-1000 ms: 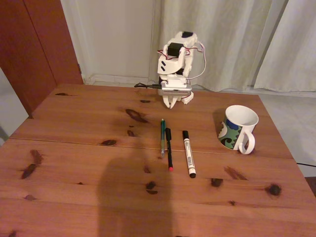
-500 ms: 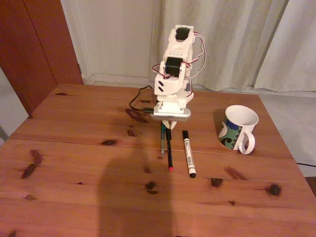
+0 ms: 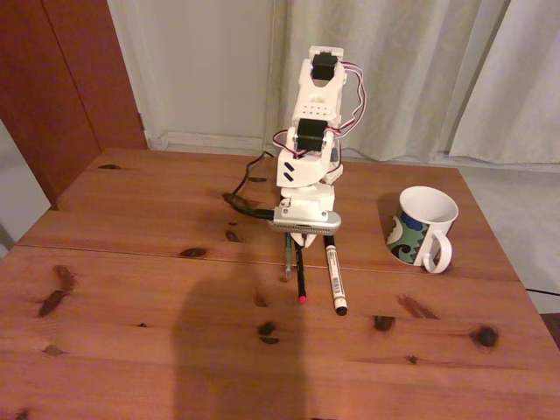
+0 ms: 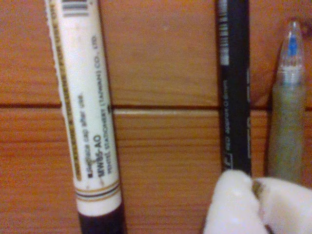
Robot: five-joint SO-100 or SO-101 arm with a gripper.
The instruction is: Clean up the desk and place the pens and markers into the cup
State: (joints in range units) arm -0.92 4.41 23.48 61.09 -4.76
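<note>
Three sticks lie side by side on the desk (image 3: 131, 262): a teal-green pen (image 3: 287, 259), a black pen with a red tip (image 3: 300, 278) and a white marker (image 3: 333, 278). The arm leans forward over their far ends, and my gripper (image 3: 302, 237) hangs low just above them. In the wrist view the marker (image 4: 87, 122) is at the left, the black pen (image 4: 235, 87) and the teal pen (image 4: 287, 117) at the right. My gripper (image 4: 253, 188) has its white fingertips together over the black pen's end, holding nothing. The cup (image 3: 420, 226) stands upright to the right, handle toward the camera.
The arm's black cable (image 3: 249, 199) trails on the wood behind the gripper. A seam (image 3: 131, 251) crosses the tabletop. Curtains and a red-brown door stand behind the desk. The floor drops away past the right edge.
The arm has unfolded from its rest pose at the back and swung forward and down, bringing the gripper over the far ends of the pens. Pens, marker and cup have not moved.
</note>
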